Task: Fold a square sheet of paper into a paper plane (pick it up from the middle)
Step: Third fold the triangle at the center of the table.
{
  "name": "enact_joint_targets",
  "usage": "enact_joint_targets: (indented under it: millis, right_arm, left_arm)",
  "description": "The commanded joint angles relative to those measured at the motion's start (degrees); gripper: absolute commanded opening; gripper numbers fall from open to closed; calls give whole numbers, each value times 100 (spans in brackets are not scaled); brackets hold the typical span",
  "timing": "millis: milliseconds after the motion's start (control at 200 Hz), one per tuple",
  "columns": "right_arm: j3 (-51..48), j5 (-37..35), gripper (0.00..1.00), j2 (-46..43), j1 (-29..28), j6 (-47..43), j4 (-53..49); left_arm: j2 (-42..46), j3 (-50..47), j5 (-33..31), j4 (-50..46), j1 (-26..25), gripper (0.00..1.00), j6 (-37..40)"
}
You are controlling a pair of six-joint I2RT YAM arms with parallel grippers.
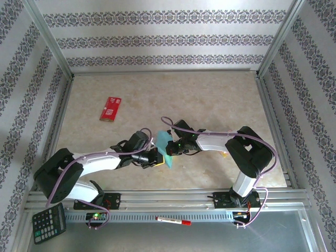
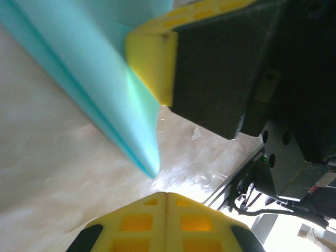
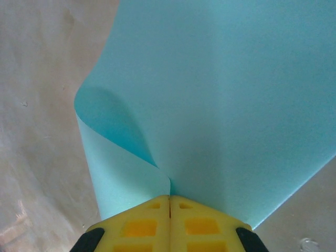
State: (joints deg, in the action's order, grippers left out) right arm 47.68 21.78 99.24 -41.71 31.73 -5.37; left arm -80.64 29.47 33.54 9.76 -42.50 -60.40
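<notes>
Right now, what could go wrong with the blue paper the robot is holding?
The right gripper pinches the square sheet of paper at just one spot, and it curls; it might slip or crease wrongly. The left gripper is shut beside the paper's pointed tip and could crumple it. The grippers sit very close and may bump.

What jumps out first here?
The teal paper, held upright near the front middle of the table. The right tool is pinched shut on it, and the sheet curls over. The left tool sits shut just below the paper's pointed corner, and a red packet lies far left.
</notes>
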Motion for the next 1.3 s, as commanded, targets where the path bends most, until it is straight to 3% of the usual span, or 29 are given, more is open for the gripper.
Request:
enact_joint_targets:
  millis: [0,205,819,1299]
  right_arm:
    - [-180,-385,0,368,64,71,-308]
    - [-217,-385,0,337,60,95,-288]
    - [-347,-394,0,315,47,120,-244]
    - [-417,-403,0,328,-1,184,-230]
  left_arm:
    - [-317,-44,-234,985,-200,0,-379]
    - [-798,-17,-347,1529,-362,0,-515]
    - [-1477,-99,-317,1863,-382,0,-540]
    - [-974,-126,-427,1404,-481,0,-507]
